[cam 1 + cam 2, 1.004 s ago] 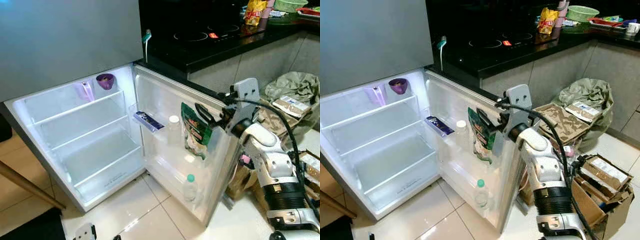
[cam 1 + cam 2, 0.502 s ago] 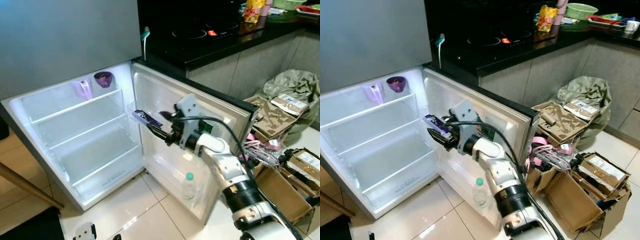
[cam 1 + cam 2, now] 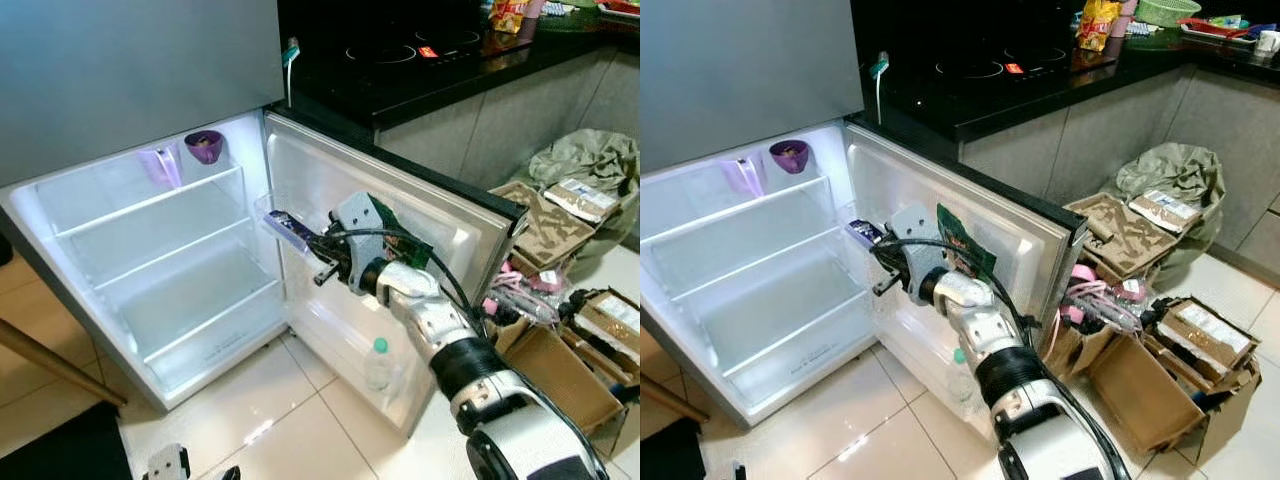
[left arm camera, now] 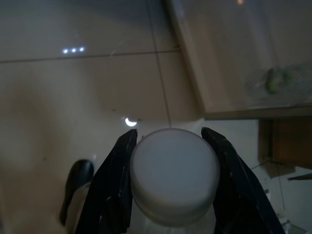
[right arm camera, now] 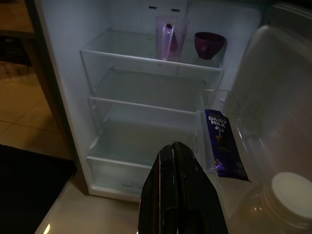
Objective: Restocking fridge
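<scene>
My left jaws (image 4: 170,195) hang low over the tiled floor (image 4: 73,97), clamped on a bottle's white cap (image 4: 173,175), one black finger pressed on each side of it. Farther out, my right jaws (image 5: 176,161) reach into the open fridge (image 3: 150,270), fingers pressed together and holding nothing; in the head view they sit just in front of the upper door bin (image 3: 268,210). In that bin lies a purple chocolate bar (image 5: 224,144), just beside my fingertips. Behind my right wrist a green pouch (image 3: 962,245) stands in the door, partly hidden by the arm. Lower in the door a clear bottle with a green cap (image 3: 379,365) stands in the bottom rack, and from the right wrist a white-capped bottle (image 5: 287,195) shows close by in the door. Deeper in, the glass shelves (image 3: 170,250) are lit, and on the top one stand a clear lilac cup (image 5: 168,36) and a dark purple bowl (image 5: 209,44), side by side. Beyond the fridge door, open cardboard boxes (image 3: 1160,370) sit on the floor, and the black table (image 3: 1040,75) with its hob runs behind.
</scene>
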